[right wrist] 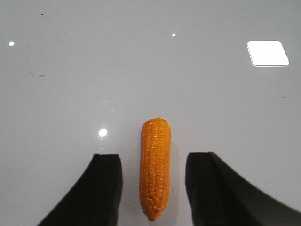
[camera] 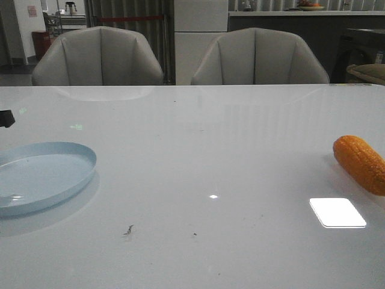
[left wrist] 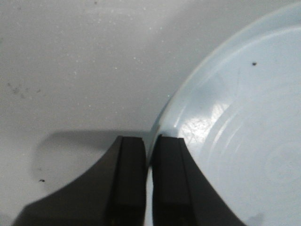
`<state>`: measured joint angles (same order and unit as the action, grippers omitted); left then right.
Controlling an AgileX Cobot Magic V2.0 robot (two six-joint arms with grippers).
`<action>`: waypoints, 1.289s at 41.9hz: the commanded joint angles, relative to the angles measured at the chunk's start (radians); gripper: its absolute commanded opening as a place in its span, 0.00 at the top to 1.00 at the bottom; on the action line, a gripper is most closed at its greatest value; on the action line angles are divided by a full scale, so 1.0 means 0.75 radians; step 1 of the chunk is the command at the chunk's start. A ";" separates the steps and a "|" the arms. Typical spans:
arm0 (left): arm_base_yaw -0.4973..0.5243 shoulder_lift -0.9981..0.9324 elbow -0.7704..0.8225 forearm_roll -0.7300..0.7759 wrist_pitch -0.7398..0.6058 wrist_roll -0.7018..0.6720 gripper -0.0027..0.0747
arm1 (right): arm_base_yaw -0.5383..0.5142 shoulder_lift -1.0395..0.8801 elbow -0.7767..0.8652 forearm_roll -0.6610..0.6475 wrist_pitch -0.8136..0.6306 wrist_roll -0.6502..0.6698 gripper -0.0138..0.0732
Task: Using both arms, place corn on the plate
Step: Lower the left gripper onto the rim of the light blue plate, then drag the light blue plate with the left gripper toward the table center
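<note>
While plate (camera: 45,174) and corn (camera: 361,162) run off-frame (front view), left gripper (left wrist: 148,181) pinches rim, right gripper (right wrist: 153,188) spread.

No legible text, label, brand, number or sign is found in any view. The corn (right wrist: 154,168) and the plate (camera: 72,180) carry no markings, and the desk (camera: 198,156) surface only a few small dark marks and smudges. One reddish notice (camera: 32,11) hangs on the background wall, well behind the desk and to the left of the left-hand chair (camera: 98,57); its content is too small and blurred to read. The bright rectangle on the desk near the corn is a light reflection, not a label.
</note>
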<state>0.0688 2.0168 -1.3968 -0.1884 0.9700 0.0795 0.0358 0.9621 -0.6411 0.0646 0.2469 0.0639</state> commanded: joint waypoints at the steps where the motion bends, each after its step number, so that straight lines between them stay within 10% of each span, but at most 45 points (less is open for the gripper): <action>1: -0.012 -0.068 -0.078 -0.067 0.073 -0.005 0.84 | -0.006 -0.011 -0.045 -0.010 -0.093 -0.004 0.35; 54: -0.618 0.067 -0.374 -0.386 0.040 0.018 0.81 | -0.006 -0.011 -0.045 -0.010 -0.074 -0.004 0.35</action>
<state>-0.3838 2.1287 -1.6447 -0.4534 1.0157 0.0795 0.0358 0.9621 -0.6411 0.0646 0.2600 0.0639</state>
